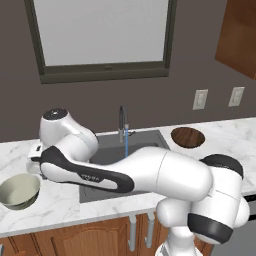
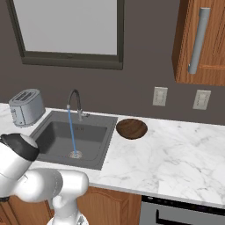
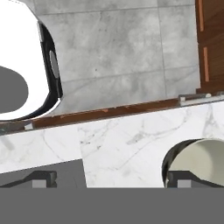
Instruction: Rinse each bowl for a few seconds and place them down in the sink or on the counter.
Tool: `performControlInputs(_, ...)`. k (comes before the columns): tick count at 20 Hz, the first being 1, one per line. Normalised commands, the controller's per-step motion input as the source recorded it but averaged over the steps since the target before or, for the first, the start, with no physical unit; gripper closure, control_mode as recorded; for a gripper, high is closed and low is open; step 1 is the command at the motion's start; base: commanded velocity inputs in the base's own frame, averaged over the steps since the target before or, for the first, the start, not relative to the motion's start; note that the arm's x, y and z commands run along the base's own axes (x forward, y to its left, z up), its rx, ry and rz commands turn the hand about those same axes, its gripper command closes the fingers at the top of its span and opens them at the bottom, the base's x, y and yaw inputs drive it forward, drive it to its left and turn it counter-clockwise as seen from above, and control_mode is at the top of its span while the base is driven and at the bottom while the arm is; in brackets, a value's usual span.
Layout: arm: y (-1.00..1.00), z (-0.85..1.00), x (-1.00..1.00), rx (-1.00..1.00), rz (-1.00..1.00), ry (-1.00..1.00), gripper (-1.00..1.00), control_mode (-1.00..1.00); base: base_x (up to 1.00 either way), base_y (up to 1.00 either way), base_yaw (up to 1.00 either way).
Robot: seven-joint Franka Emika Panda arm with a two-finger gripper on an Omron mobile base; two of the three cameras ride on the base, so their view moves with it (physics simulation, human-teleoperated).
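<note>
Two round bowls flank your square dark sink (image 2: 66, 136).
Glossy cream bowl (image 1: 19, 191) sits left of it, wood-like brown bowl (image 2: 131, 128) right, both on the veined marble table (image 2: 176, 154); your hand (image 3: 111, 180) stands wide, empty, above the cream one.

Arm (image 1: 150, 175) folded low leftward; pincer (image 3: 109, 179) jaws spread wide, empty.

The arm (image 1: 165, 175) is chunky glossy white, all rounded tube segments with fat bulbous joints. Dark charcoal caps and bands sit at the joints, like the one at about 5 o'clock in the left base view. One link has a long black stripe with tiny pale lettering I can't read. The hand's (image 3: 111, 180) fingertips (image 3: 43, 179) are small, dark and blocky.
</note>
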Motion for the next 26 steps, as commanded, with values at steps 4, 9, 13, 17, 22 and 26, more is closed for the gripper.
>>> performControlInputs(4,0.05,-0.32,0.13,0.00,0.01,0.00,-1.00,-1.00,0.00,0.00,0.00)
performControlInputs(9,0.08,-0.23,0.16,0.00,0.02,0.00,-1.00,-1.00,0.00,0.00,0.00)
performControlInputs(13,0.08,-0.22,0.16,0.00,0.00,0.00,-1.00,-1.00,0.00,0.00,0.00)
performControlInputs(17,0.12,-0.21,0.22,0.00,0.00,0.00,-1.00,-1.00,0.00,0.00,0.00)
performControlInputs(22,0.21,-0.19,0.19,0.00,0.00,0.00,-1.00,-1.00,0.00,0.00,0.00)
performControlInputs(26,0.33,-0.14,0.18,0.00,0.00,0.00,-1.00,-1.00,0.00,0.00,0.00)
